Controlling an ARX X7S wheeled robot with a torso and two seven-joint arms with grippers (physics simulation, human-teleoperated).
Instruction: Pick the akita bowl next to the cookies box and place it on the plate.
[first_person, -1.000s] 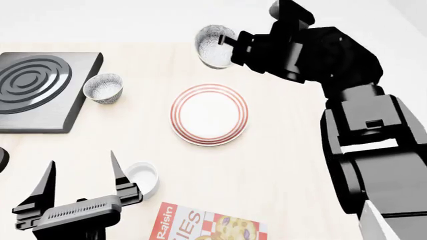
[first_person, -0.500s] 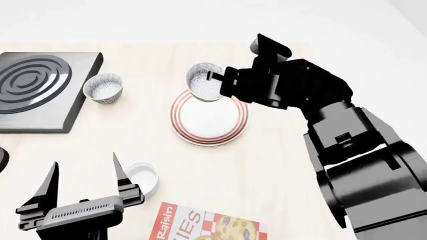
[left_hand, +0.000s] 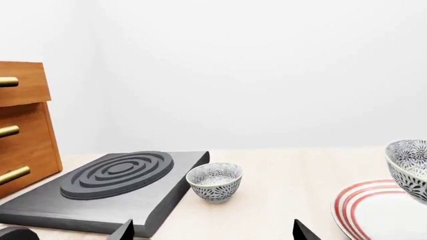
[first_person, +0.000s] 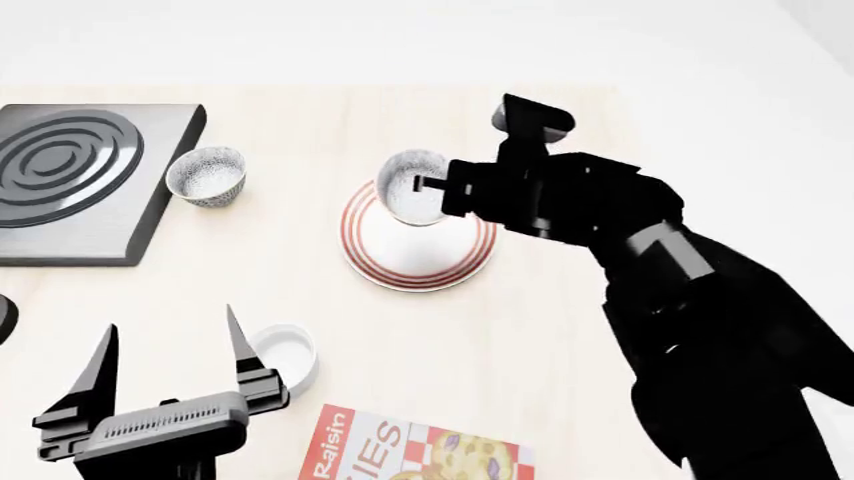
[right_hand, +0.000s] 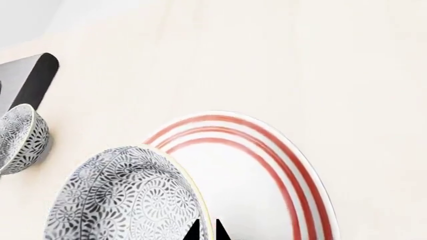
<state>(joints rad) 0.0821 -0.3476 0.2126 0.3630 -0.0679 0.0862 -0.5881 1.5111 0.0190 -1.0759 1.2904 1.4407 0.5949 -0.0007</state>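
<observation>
right gripper (first_person: 430, 184) clamped on grey-speckled deep akita bowl (first_person: 408, 189), dropped from worktop's far edge to over red-ringed white plate (first_person: 441, 262); release next probably. left gripper (first_person: 167, 355) fingers apart, idle.

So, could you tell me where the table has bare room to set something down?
Bare wood lies right of the red-ringed white plate, and between it and the checked cookies box. Crowded: the grey ringed slab with the speckled bowl beside it.
</observation>
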